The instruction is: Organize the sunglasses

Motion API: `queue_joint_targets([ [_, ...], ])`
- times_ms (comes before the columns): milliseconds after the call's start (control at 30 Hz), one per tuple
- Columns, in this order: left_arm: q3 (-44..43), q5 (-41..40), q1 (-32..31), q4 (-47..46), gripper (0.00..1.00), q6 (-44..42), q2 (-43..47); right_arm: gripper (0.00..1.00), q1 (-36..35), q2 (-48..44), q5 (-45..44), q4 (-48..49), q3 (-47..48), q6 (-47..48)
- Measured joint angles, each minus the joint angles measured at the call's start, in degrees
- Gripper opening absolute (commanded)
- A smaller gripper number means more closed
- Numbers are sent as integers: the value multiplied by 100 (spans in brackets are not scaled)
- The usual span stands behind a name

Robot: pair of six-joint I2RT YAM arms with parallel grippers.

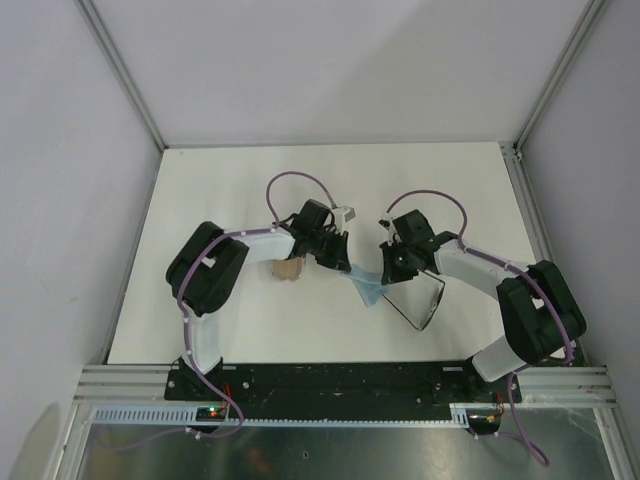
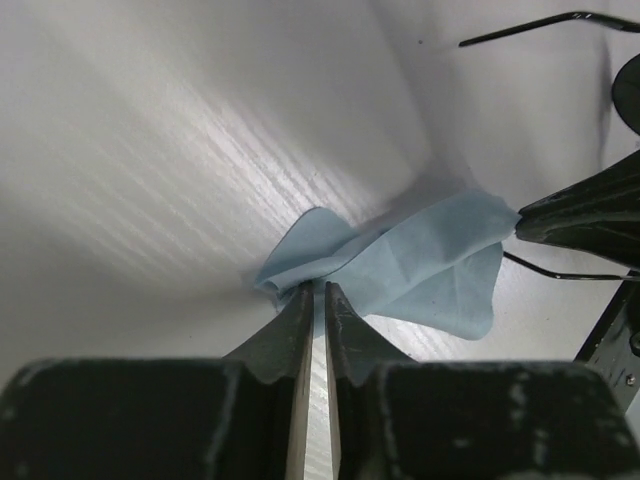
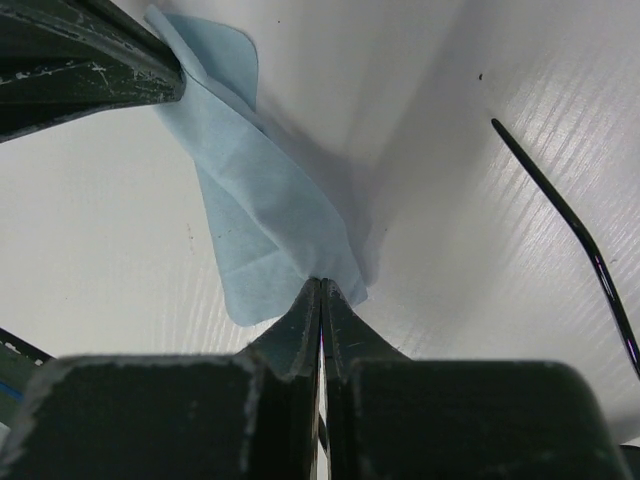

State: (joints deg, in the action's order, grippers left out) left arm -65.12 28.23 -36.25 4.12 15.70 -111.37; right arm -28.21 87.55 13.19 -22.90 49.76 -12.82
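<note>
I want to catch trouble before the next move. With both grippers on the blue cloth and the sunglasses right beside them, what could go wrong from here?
1. The left gripper and right gripper each pinch only an edge of the light blue cloth; pulling apart could slip it free.
2. The sunglasses lie close beside the right gripper, so a sweep might knock or bend the thin frame.

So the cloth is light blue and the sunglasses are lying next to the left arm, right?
Not quite. The cloth is light blue, but the sunglasses are lying next to the right arm, not the left one. The top external view shows it.
</note>
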Motion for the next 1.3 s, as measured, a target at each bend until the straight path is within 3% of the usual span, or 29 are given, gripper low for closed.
queue_joint_targets([
  [100, 74, -111, -17, 37, 1, 31, 4, 0, -50, 0, -2, 0, 0, 0],
  [467, 256, -807, -37, 118, 0, 48, 570, 0, -238, 0, -11, -4, 0, -2],
  [600, 260, -1143, -37, 114, 10, 76, 702, 0, -238, 0, -11, -4, 0, -2],
  [733, 256, -1252, -37, 136, 29, 79, 699, 0, -238, 0, -7, -2, 0, -4],
  [1033, 50, -1051, -37, 138, 33, 122, 295, 0, -234, 0, -2, 0, 0, -4],
  [1100, 26, -990, -37, 142, 28, 133, 223, 0, -232, 0, 0, 0, 0, -4],
  [1233, -57, -844, -55, 149, 6, 221, 63, 0, -232, 0, 0, 0, 0, -4],
  [1300, -70, -782, -66, 151, 1, 240, 26, 0, -225, 0, 2, 0, 0, -4],
])
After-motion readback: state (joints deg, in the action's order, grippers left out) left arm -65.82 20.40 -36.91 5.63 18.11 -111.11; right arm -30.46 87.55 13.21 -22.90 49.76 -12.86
